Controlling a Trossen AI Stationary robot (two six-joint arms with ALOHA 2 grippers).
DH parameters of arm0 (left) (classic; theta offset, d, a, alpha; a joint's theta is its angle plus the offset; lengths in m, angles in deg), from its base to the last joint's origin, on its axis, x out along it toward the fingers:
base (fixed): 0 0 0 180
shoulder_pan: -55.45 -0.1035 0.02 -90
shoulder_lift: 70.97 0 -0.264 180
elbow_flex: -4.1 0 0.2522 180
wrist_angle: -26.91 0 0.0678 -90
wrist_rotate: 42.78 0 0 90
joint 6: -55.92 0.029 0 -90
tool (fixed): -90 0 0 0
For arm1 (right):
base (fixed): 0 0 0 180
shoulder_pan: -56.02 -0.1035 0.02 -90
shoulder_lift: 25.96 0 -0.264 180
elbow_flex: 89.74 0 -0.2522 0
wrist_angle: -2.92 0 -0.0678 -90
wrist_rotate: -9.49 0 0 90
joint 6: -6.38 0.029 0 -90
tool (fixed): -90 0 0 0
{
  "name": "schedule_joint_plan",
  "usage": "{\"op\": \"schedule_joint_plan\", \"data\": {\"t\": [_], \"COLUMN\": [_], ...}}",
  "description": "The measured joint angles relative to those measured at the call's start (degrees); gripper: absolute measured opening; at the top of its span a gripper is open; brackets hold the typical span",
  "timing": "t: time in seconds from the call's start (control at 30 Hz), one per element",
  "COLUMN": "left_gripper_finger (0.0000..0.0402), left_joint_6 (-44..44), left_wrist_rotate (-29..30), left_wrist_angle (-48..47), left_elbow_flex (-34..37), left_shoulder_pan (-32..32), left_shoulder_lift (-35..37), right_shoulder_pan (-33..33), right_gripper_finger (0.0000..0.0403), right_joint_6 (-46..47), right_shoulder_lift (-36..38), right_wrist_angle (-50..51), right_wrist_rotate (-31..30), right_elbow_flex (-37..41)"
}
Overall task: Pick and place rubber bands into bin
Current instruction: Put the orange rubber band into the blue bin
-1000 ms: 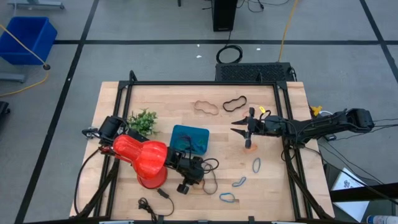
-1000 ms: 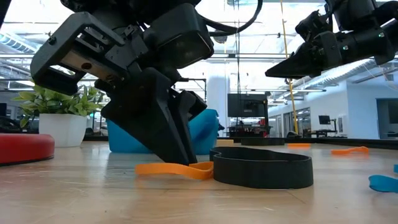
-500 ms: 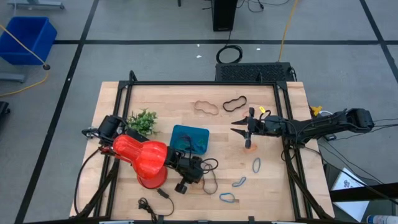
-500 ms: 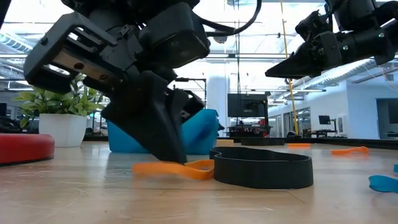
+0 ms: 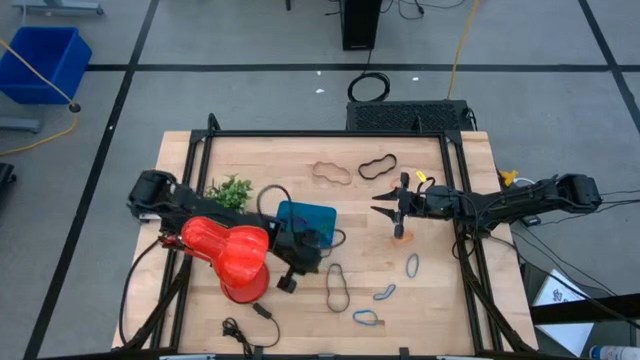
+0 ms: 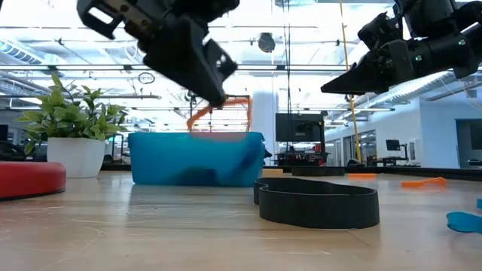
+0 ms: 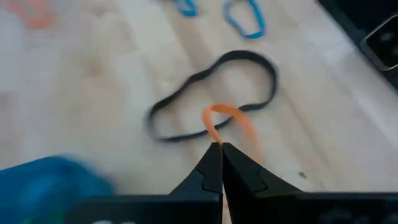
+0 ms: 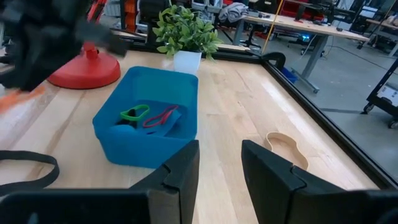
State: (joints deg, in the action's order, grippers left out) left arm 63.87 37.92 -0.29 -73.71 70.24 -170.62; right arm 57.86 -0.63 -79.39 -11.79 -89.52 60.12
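Observation:
My left gripper (image 7: pixel 221 149) is shut on an orange rubber band (image 7: pixel 229 119) and hangs above the table between the bin and a black band (image 5: pixel 337 286) that lies flat on the wood. In the low view the orange band (image 6: pixel 222 113) shows just above the rim of the teal bin (image 6: pixel 196 158). The bin (image 8: pixel 146 118) holds a green band (image 8: pixel 135 113) and a red band (image 8: pixel 160 116). My right gripper (image 5: pixel 380 205) stands open to the right of the bin, above the table, with nothing between its fingers (image 8: pixel 273 180). My left gripper pinches one spot of the orange band's loop (image 7: pixel 213 135) between its two fingertips. The fingers slant down from the table's left side. The band hangs slack below them, lifted clear of the table.
A red lamp (image 5: pixel 230 255) and a potted plant (image 5: pixel 230 192) stand left of the bin. Loose bands lie about: tan (image 5: pixel 330 172) and black (image 5: pixel 377 165) at the far side, several blue ones (image 5: pixel 412 265) at the near right, an orange one (image 5: pixel 402 235) under my right gripper.
My left gripper has shut on the orange band at the table top, then risen and drawn back toward the bin. The orange band has come up off the wood and now hangs in the air. The black band has stayed on the table.

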Motion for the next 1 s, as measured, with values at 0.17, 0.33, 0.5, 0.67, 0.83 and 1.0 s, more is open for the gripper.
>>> {"op": "schedule_joint_plan", "data": {"t": [0.17, 0.33, 0.5, 0.67, 0.83, 1.0], "left_gripper_finger": [0.0004, 0.0003, 0.0004, 0.0007, 0.0005, 0.0009], "left_joint_6": [3.4, 5.6, 6.6, 6.4, 6.0, 5.1], "left_wrist_rotate": [5.2, 9.0, 9.9, 9.5, 9.3, 9.2], "left_wrist_angle": [-3.7, -7.3, -8.6, -9.6, -10.8, -10.6], "left_elbow_flex": [0.0, 0.0, 0.0, 0.0, 0.0, 0.0], "left_shoulder_pan": [-3.5, -7.5, -12.3, -15.9, -17.5, -17.7], "left_shoulder_lift": [5.1, 6.7, 6.4, 4.5, 1.0, -1.4], "right_shoulder_pan": [0.0, 0.0, 0.0, 0.0, 0.0, 0.0], "right_gripper_finger": [0.0114, 0.0114, 0.0114, 0.0114, 0.0114, 0.0114], "right_joint_6": [-0.1, -0.1, -0.5, -1.2, -1.2, -1.2], "right_shoulder_lift": [0.0, 0.0, 0.0, 0.0, 0.0, 0.0], "right_wrist_angle": [-0.1, 0.0, 0.1, 0.3, 0.6, 0.5], "right_wrist_rotate": [0.0, 0.0, 0.0, 0.0, 0.0, 0.0], "right_elbow_flex": [0.0, 0.0, 0.0, 0.0, 0.0, 0.0]}}
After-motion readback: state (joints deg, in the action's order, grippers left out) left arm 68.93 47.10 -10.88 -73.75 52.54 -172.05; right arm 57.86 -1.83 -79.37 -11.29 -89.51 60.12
